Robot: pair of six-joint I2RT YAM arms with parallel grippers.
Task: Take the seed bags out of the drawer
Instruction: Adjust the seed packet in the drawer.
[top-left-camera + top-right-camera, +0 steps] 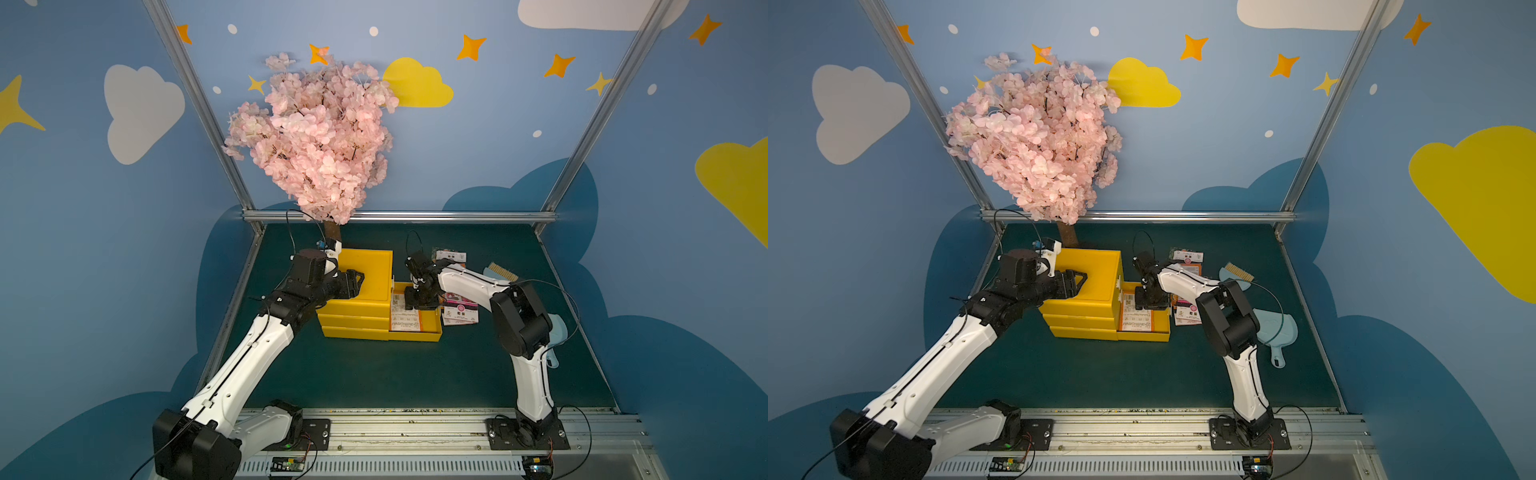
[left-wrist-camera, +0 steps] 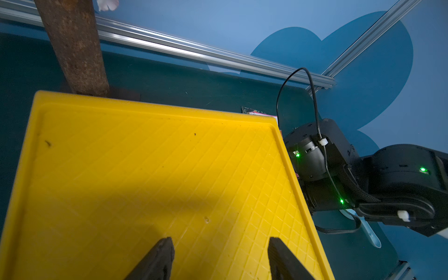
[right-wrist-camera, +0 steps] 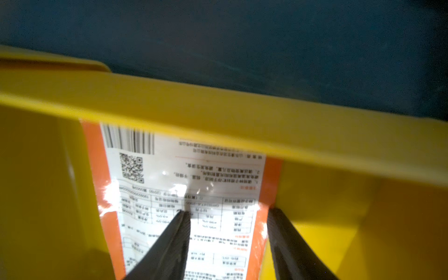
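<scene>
Blue walls [image 1: 478, 145] w/ cloud & star decals [image 1: 141, 112], alu frame [image 1: 399, 216], green tabletop [image 1: 374, 374], pink tree [image 1: 320, 141].

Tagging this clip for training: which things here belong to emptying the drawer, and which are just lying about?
Job: drawer, seed bag inside it, seed bags on the table, right gripper.
Lying about: blossom tree, hand brush, pale blue scoop.

Staged robot booth (painted cloud walls [image 1: 143, 112]).

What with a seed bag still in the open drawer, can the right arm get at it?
Probably yes: the right pincer hangs open right over the seed bag inside the drawer, with nothing between them.
</scene>
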